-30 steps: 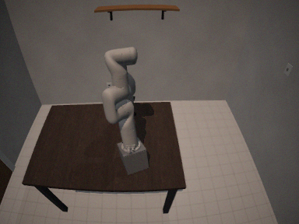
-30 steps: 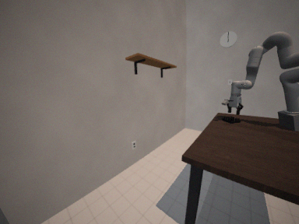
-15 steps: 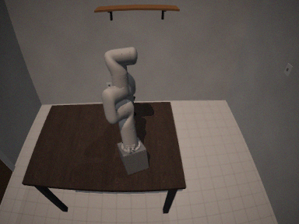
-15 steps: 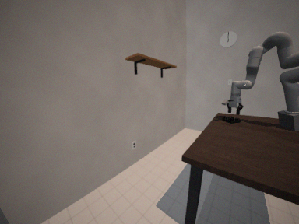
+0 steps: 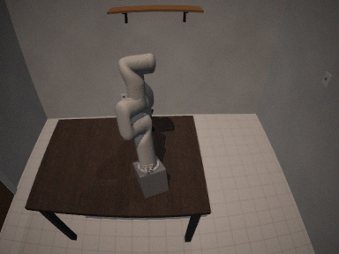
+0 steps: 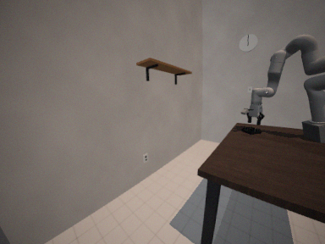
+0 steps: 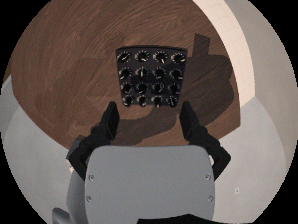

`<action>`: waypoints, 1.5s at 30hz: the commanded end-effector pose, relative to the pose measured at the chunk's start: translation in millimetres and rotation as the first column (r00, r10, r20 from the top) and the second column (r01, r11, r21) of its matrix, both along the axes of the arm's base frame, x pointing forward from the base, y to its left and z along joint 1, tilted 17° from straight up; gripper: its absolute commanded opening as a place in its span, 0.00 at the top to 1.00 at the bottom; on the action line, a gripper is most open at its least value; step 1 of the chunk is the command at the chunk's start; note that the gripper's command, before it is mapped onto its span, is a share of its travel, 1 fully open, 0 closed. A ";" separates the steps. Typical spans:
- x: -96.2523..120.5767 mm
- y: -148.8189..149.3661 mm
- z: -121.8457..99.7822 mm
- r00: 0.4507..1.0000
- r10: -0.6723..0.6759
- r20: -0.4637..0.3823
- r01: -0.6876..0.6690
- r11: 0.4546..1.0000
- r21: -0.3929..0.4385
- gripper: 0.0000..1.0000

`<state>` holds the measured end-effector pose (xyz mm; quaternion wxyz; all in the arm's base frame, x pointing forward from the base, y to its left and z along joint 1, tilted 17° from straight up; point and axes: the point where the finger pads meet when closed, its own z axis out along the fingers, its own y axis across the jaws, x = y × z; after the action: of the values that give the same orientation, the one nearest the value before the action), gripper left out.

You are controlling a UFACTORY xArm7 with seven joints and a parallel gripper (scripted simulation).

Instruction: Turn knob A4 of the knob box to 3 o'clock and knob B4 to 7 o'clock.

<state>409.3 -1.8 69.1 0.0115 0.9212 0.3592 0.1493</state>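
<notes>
Knob box (image 7: 150, 76) — black, sixteen knobs, on dark wood tabletop (image 7: 73, 63) near its edge. Gripper (image 7: 149, 117) — fingers spread wide, empty, poised above the box.

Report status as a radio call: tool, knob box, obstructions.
Tool open, holding nothing, above the table. Black square knob box on the dark brown wooden table, untouched, ahead of the fingers. Nothing seen in the way.

No words or numbers can be read anywhere. The knob box (image 7: 150, 76) has names printed by its knobs, but they are too small and dark to make out. The wall clock (image 6: 248, 42) shows no readable numbers.
</notes>
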 end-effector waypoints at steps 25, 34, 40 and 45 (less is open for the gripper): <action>1.0 -0.1 0.9 1.000 0.000 0.003 0.000 1.000 0.000 0.00; 1.0 -0.1 0.9 1.000 0.000 0.003 0.000 1.000 0.000 0.00; 1.0 -0.1 0.9 1.000 0.000 0.003 0.000 1.000 0.000 0.00; 1.0 -0.1 0.9 1.000 0.000 0.003 0.000 1.000 0.000 0.00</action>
<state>409.3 -1.8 69.1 0.0115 0.9212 0.3592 0.1493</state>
